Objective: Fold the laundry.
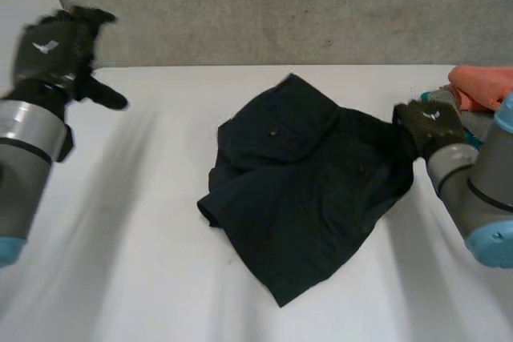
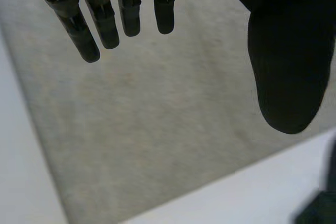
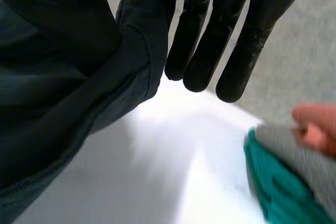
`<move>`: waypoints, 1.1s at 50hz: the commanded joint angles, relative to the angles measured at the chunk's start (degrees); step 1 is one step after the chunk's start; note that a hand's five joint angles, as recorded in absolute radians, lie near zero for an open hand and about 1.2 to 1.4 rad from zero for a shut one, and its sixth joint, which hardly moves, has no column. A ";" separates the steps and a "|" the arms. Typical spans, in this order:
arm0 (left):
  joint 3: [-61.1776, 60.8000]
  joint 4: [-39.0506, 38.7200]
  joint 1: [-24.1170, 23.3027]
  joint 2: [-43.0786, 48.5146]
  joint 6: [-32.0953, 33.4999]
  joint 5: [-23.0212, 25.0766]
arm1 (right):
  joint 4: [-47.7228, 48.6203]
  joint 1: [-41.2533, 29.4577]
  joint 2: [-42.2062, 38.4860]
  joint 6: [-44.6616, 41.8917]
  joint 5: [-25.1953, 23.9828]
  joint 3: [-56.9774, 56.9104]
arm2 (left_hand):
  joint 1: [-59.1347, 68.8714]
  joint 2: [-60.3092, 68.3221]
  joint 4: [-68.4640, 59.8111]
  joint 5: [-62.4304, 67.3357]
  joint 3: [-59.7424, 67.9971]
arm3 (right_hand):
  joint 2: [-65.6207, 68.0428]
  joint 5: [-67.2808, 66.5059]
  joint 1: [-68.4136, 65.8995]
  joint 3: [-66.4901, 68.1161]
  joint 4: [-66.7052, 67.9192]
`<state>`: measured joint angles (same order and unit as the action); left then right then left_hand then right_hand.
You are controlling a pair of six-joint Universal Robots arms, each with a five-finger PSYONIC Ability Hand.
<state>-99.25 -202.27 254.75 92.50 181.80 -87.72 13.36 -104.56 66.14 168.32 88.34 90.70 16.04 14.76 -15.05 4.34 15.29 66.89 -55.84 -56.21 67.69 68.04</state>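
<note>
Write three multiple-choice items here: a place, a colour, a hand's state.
1. Where is the right hand? A) at the shorts' right edge B) at the table's left side C) on the shorts' middle
2. The shorts are: A) orange B) dark C) white
3. The left hand is: A) open, raised off the shorts B) clutching the shorts C) flat on the shorts
Key: 1A, it meets that edge in the head view; 2B, nearly black on the white table; 3A, straight fingers hold nothing.
</note>
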 commanded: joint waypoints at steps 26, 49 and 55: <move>1.16 10.67 -30.09 17.88 6.64 -3.51 | -11.87 14.20 3.84 -48.60 -29.70 2.82 | 9.65 10.93 -10.64 11.35 10.40 | -56.89 55.84 46.21 -57.69 -58.04; 10.91 18.75 -38.01 28.60 -0.48 -5.27 | -11.61 17.81 -8.84 -50.37 -29.81 -3.52 | 8.81 10.08 -9.80 10.51 9.56 | -56.64 55.58 45.96 -57.44 -57.79; 15.13 20.08 -38.80 33.70 -0.30 -7.55 | -11.61 17.72 -8.66 -50.28 -29.72 -3.16 | 11.66 12.93 -12.64 13.36 12.41 | -55.80 54.74 45.11 -56.60 -56.95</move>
<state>-88.08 -183.58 216.55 121.23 181.22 -93.22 1.75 -86.75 57.16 117.99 58.59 87.07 21.05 21.74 -21.74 12.00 21.61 12.67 -3.80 -11.67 12.06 13.43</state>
